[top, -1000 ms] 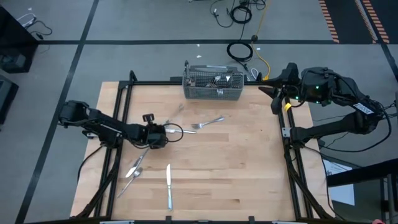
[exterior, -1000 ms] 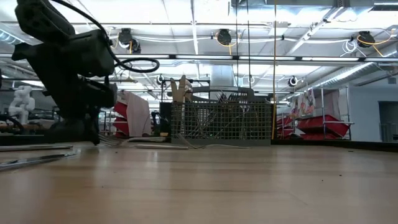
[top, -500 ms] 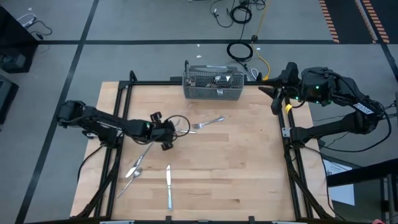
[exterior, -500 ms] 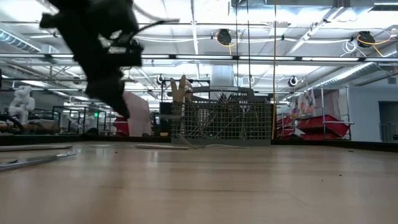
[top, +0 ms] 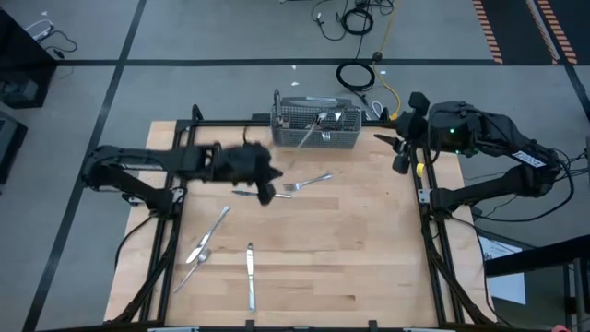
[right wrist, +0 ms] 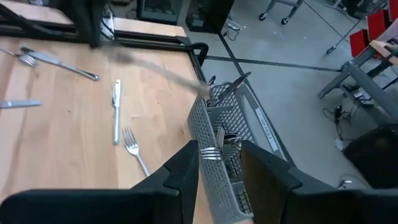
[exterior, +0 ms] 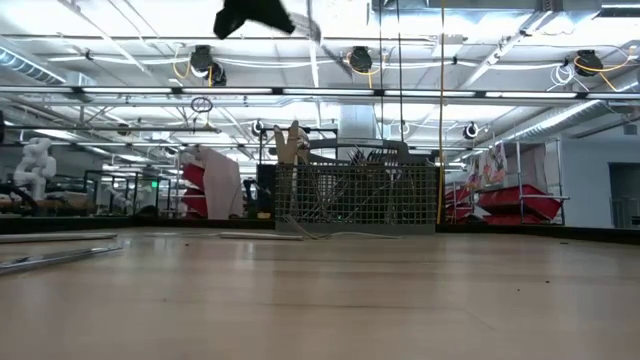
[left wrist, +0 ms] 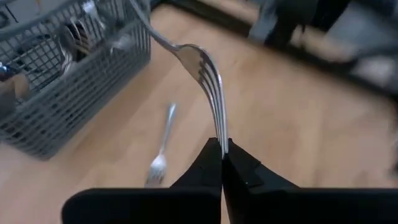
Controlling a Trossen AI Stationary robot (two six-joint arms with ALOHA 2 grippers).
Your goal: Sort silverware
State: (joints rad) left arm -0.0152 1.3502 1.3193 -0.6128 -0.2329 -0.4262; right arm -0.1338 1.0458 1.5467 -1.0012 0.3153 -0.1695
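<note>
A grey floor (top: 230,32) crossed by dark lines fills the upper part of the high view, with coiled cables (top: 355,76) lying at top centre. In the low view, ceiling beams and pipes (exterior: 450,92) span the top, red bins (exterior: 515,203) sit at right, and a white figure (exterior: 37,160) stands at far left.
</note>
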